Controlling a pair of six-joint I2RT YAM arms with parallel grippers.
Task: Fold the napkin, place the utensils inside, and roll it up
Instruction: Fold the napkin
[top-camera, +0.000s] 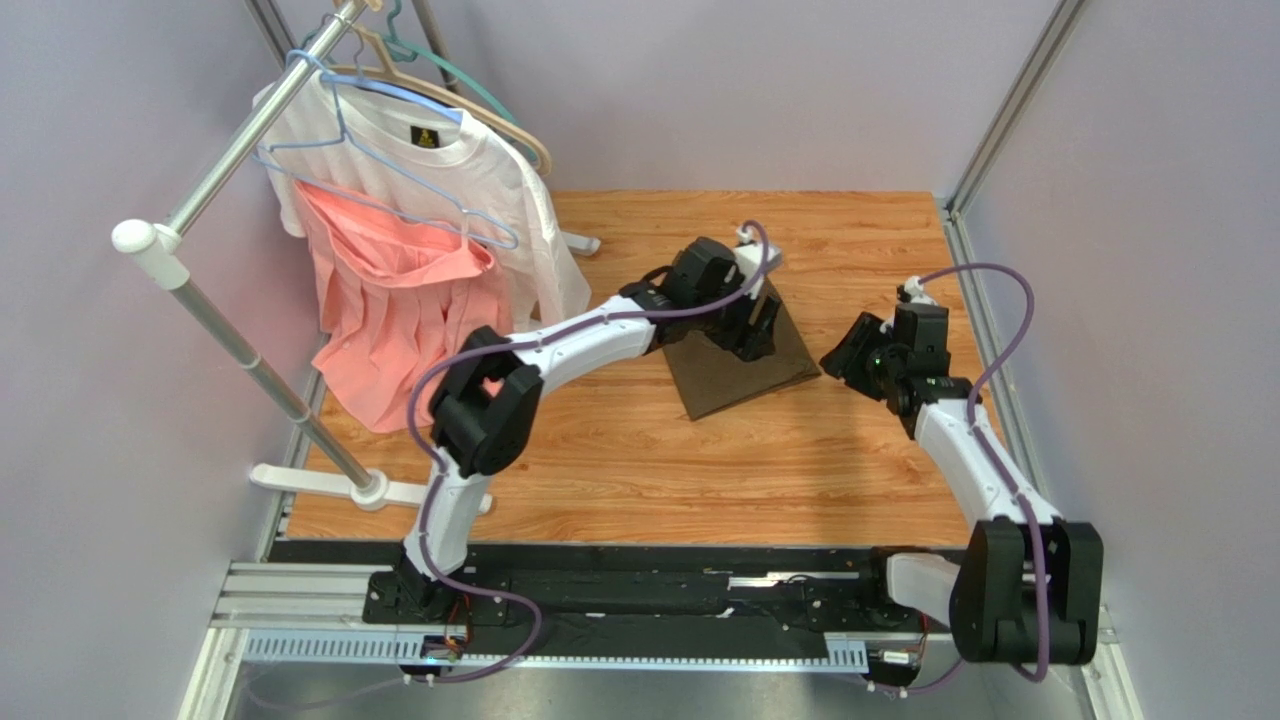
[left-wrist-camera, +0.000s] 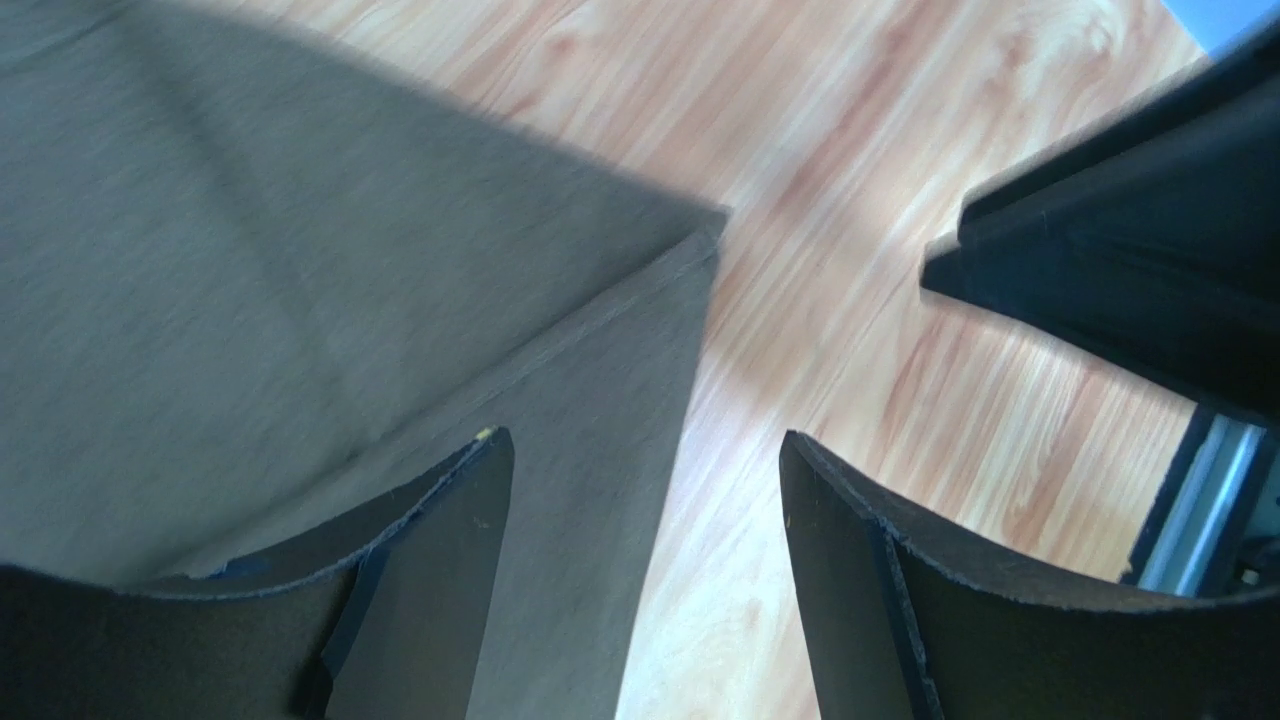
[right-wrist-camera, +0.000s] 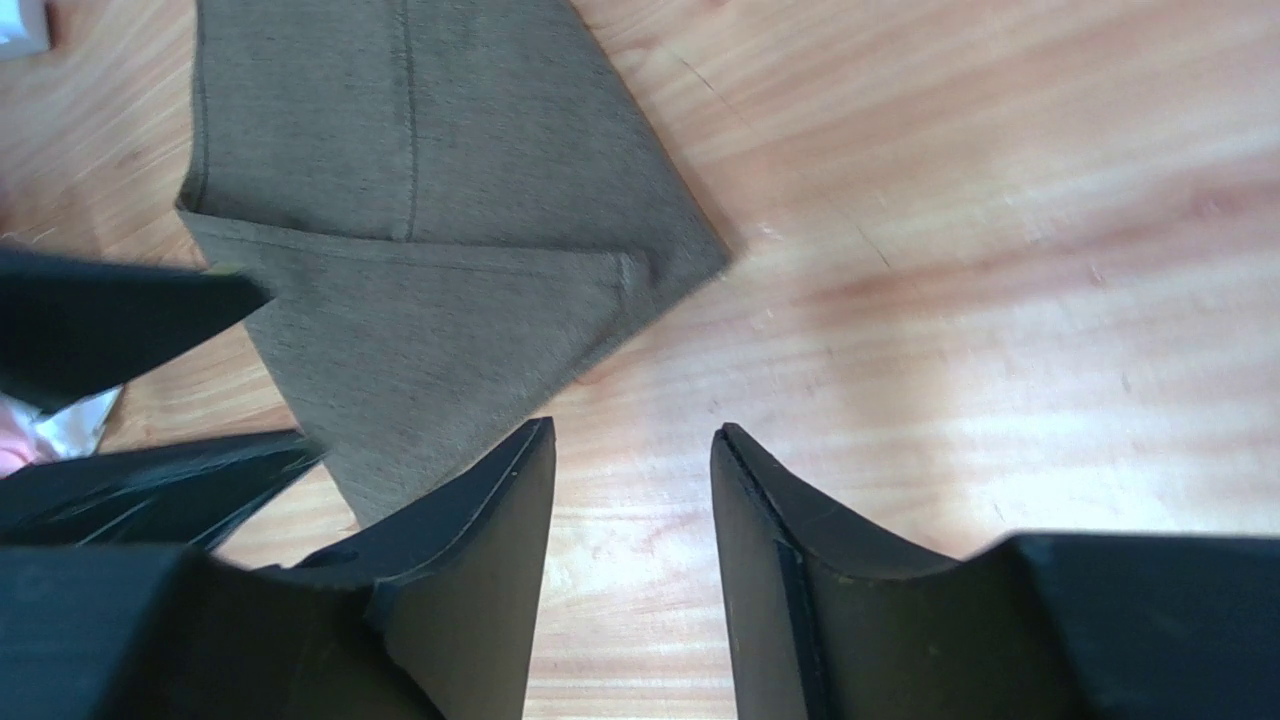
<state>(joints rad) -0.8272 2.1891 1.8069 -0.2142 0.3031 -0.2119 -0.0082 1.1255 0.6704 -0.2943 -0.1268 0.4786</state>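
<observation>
The dark olive-brown napkin (top-camera: 733, 384) lies folded flat on the wooden table (top-camera: 631, 450), right of the middle. My left gripper (top-camera: 756, 333) hovers over its far part, open, nothing between the fingers; in the left wrist view the napkin (left-wrist-camera: 301, 300) has its folded corner edge running beneath the left gripper (left-wrist-camera: 643, 443). My right gripper (top-camera: 846, 360) is just right of the cloth, open and empty. In the right wrist view the napkin (right-wrist-camera: 436, 195) is ahead and to the left of the right gripper (right-wrist-camera: 631, 431), which is above bare wood. The utensils are out of view.
A clothes rack (top-camera: 226, 315) stands at the left, its foot (top-camera: 323, 483) on the table's edge, with a white T-shirt (top-camera: 466, 188) and a pink garment (top-camera: 391, 308) on hangers. Grey walls close the back and the sides. A metal rail (top-camera: 962, 128) runs along the right edge.
</observation>
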